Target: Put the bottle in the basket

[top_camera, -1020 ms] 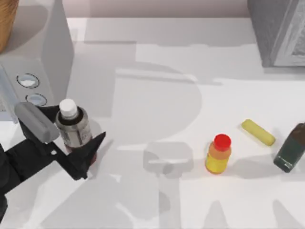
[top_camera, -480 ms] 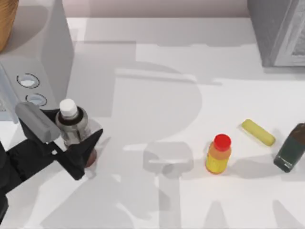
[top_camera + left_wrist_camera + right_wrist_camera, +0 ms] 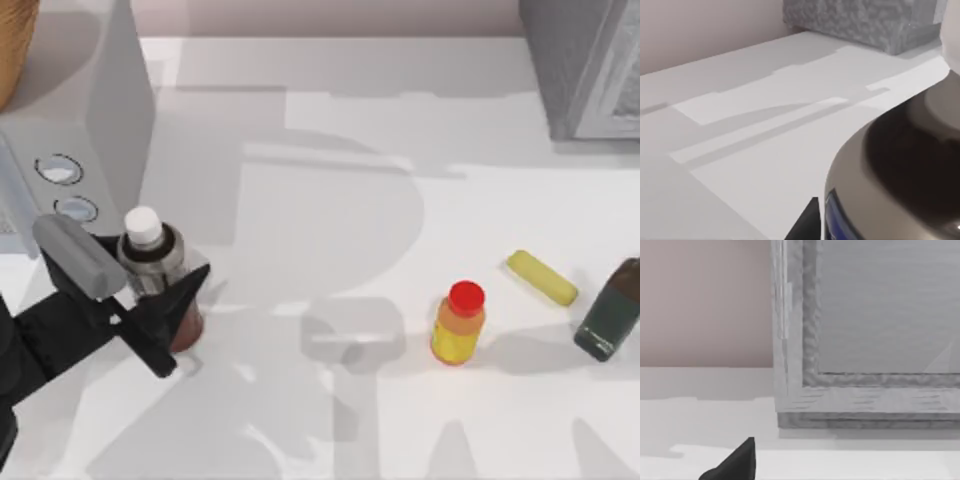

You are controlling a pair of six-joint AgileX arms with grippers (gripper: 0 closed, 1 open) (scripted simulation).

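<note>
Because the left gripper (image 3: 140, 300) has its fingers closed around the bottle (image 3: 155, 270), which stands upright at the table's left side with its base touching or just above the surface, the lift to the basket (image 3: 12, 45) is what remains. The basket sits beyond the bottle, at the far left corner, with a grey box (image 3: 85, 110) between the two. My worry is that box: a low carry could knock the bottle against it, so the lift probably needs real height first. The grip also sits on the lower body of a tall bottle (top-heavy, I'd guess), so a quick swing might tilt it in the jaws.

No writing can be read; the bottle's grey label (image 3: 875, 200) shows a blue patch, but no legible words. Well to the bottle's right stand a small yellow bottle (image 3: 458, 325), a yellow bar (image 3: 541, 277) and a green bottle (image 3: 610, 312).

The right gripper (image 3: 732, 465) is parked near a grey block (image 3: 865, 340); whether it is open I cannot tell.
</note>
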